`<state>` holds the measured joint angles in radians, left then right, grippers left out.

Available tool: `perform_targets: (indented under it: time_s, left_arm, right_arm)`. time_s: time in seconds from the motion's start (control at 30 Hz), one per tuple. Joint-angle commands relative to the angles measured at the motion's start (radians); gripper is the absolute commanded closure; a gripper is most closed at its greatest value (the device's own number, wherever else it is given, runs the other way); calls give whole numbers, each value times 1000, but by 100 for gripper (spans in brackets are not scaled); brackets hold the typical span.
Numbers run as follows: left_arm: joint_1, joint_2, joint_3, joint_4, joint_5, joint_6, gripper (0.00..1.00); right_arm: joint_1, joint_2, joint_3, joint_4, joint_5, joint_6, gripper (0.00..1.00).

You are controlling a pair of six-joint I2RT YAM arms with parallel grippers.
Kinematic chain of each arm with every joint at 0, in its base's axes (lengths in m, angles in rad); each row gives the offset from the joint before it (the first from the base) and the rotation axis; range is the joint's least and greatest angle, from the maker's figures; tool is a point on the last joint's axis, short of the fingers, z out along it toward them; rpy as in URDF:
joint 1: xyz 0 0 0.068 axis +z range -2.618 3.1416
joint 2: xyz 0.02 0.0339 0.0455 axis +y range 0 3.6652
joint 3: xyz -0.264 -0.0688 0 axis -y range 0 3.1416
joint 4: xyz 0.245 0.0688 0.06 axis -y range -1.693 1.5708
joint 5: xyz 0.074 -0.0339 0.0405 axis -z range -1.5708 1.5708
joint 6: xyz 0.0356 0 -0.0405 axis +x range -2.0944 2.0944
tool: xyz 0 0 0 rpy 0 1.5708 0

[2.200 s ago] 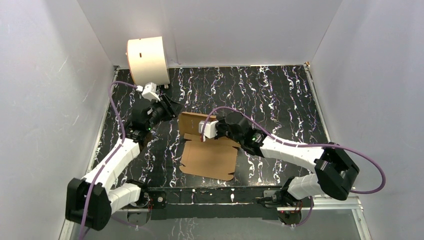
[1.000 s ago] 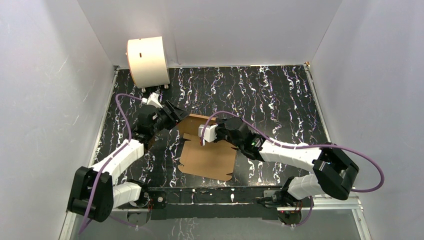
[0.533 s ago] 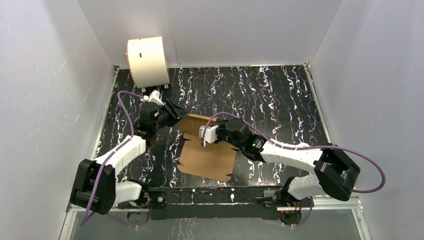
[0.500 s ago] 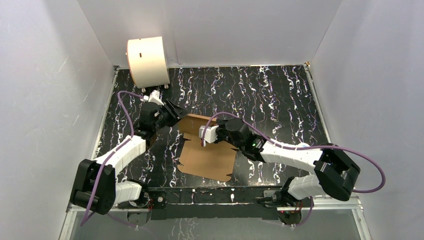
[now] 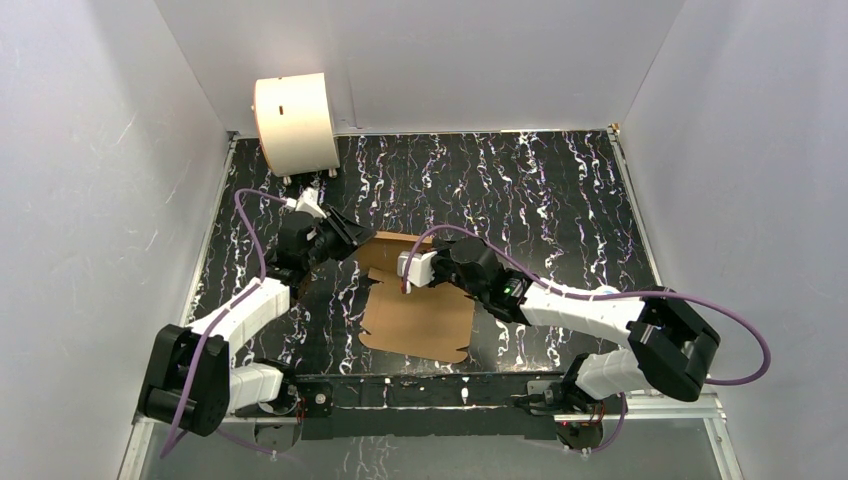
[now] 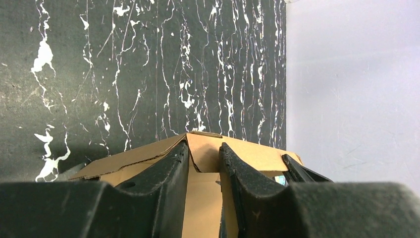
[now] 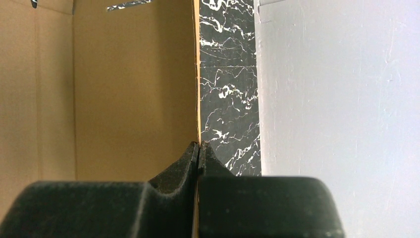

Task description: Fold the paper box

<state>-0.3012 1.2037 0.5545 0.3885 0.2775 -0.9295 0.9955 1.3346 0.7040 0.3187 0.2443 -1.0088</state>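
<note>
Both arms outstretched: right gripper (image 7: 198, 147) clamped on the paper box (image 5: 418, 320), left gripper (image 6: 204, 149) agape astride its raised edge

Even, diffuse light is falling from above, and the top view is showing bright and sharp across the whole table (image 5: 560, 190). The white walls (image 5: 430, 60) behind the paper box (image 5: 418, 318) are reflecting it softly, without glare. Only faint, short shadows are lying beside the box and under the arms. In the left wrist view, the left hand (image 6: 204, 148) in front of the box is showing dark and slightly blurred, while the cardboard is glowing warm. In the right wrist view, the right hand (image 7: 198, 146) below the box's edge is appearing nearly black and soft-edged, and the wall right of the box is looking pale and featureless.
</note>
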Motion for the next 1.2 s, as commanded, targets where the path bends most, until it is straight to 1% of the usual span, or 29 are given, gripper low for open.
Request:
perform_targets:
  time_s: [0.0, 0.07, 0.17, 0.3, 0.47, 0.6, 0.7, 0.77, 0.83, 1.17]
  left_arm:
    - [-8, -25, -32, 2, 66, -6, 71]
    - [-12, -30, -47, 12, 68, -16, 67]
    - [-12, -54, -68, 6, 54, -23, 58]
    - [-12, -107, -72, -41, 9, 2, 52]
    - [-13, -149, -22, -165, -63, 86, 49]
    - [-13, -167, 40, -244, -60, 163, 47]
    - [-13, -162, 93, -293, -30, 208, 46]
    - [-13, -157, 104, -284, -9, 200, 46]
    - [-13, -153, 88, -232, 9, 168, 45]
    - [-12, -70, 53, -6, -13, 28, 39]
  right_arm:
    - [5, 7, 2, 113, 16, -23, 99]
    - [5, 12, 2, 129, 27, -39, 99]
    - [5, 15, 2, 141, 42, -53, 99]
    - [5, 9, -6, 153, 54, -59, 100]
    - [5, -1, -14, 155, 48, -62, 100]
    - [5, 0, -10, 155, 40, -63, 100]
    - [5, 6, -8, 155, 38, -63, 100]
    - [5, 8, -9, 155, 32, -63, 100]
    - [5, 9, -11, 155, 28, -63, 100]
    - [5, 4, -25, 139, 15, -57, 100]
